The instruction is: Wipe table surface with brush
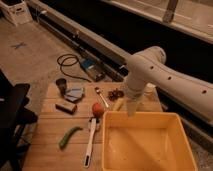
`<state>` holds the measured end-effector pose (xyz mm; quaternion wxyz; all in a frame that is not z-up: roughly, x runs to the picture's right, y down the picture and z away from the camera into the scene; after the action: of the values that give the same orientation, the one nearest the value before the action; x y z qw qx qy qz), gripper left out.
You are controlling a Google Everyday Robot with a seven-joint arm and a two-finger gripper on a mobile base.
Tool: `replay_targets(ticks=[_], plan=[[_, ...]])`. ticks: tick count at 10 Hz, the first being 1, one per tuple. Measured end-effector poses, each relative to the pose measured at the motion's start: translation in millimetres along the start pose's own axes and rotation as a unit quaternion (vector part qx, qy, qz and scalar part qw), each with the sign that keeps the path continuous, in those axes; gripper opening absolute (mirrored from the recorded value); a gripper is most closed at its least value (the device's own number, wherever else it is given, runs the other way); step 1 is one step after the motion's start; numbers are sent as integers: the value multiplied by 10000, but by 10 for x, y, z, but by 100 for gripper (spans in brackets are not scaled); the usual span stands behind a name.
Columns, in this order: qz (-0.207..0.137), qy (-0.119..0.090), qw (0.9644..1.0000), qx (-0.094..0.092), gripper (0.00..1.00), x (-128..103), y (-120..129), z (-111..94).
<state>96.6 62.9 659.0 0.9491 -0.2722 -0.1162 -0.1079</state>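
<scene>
Brush [90, 142]: lies untouched on my table surface [45, 142], handle clear for pickup. Gripper [131, 109]: over yellow tub [160, 115] rim; grip, I cannot tell.

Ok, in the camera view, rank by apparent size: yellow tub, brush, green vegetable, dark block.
1. yellow tub
2. brush
3. green vegetable and dark block: too alike to rank.
The gripper hangs over the yellow tub's far rim.
</scene>
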Motion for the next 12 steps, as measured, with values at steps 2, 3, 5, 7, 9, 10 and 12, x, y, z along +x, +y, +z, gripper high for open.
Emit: replay_targets(ticks=[2, 3, 5, 7, 9, 10, 12], plan=[[-2, 4, 10000, -4, 80, 3, 5, 3], [-69, 58, 10000, 25, 80, 0, 5, -1], [-559, 176, 9982, 141, 80, -169, -53, -37], [-1169, 178, 9928, 205, 80, -570, -170, -3], [-1689, 122, 9853, 208, 80, -918, -255, 49], [-1965, 50, 9803, 197, 80, -1092, -283, 85], [-2466, -98, 9689, 166, 80, -1371, -290, 146]])
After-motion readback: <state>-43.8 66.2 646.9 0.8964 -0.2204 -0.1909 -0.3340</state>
